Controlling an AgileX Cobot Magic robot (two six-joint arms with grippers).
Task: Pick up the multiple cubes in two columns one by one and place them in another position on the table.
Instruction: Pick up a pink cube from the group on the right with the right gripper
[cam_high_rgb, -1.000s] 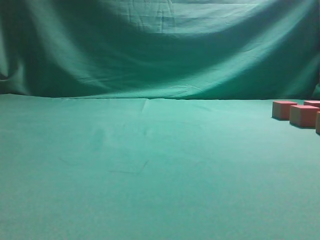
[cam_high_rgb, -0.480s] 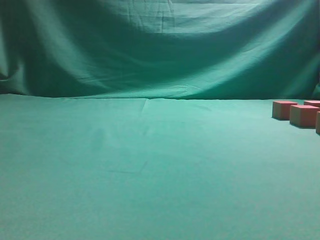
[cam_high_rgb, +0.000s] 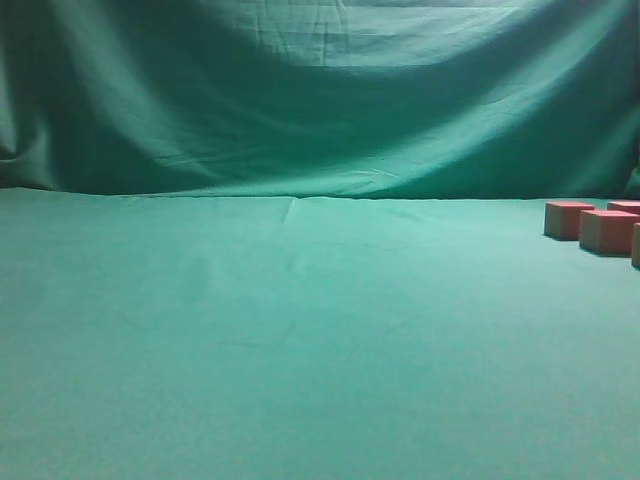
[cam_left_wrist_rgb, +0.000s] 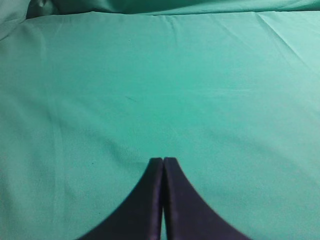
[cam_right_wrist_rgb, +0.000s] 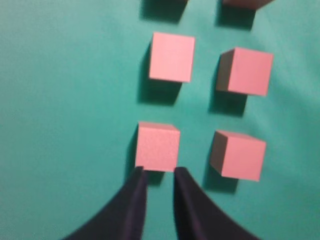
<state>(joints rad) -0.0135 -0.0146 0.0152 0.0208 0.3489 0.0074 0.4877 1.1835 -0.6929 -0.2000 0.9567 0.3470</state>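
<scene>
Pink cubes stand in two columns on the green table (cam_right_wrist_rgb: 60, 125) in the right wrist view. The nearest left-column cube (cam_right_wrist_rgb: 157, 146) lies just beyond the tips of my right gripper (cam_right_wrist_rgb: 160, 171), whose jaws stand apart with only cloth between them. Beside it is a right-column cube (cam_right_wrist_rgb: 239, 154). Farther on sit two more cubes (cam_right_wrist_rgb: 172, 56) (cam_right_wrist_rgb: 246, 71), and another two are cut off at the top edge (cam_right_wrist_rgb: 242, 2). The exterior view shows four cubes (cam_high_rgb: 566, 218) (cam_high_rgb: 607, 231) (cam_high_rgb: 625, 207) at the far right. My left gripper (cam_left_wrist_rgb: 163, 160) is shut and empty over bare cloth.
A draped green backdrop (cam_high_rgb: 320, 90) hangs behind the table (cam_high_rgb: 300, 330). Faint creases run across the cloth (cam_left_wrist_rgb: 150, 100). Neither arm shows in the exterior view.
</scene>
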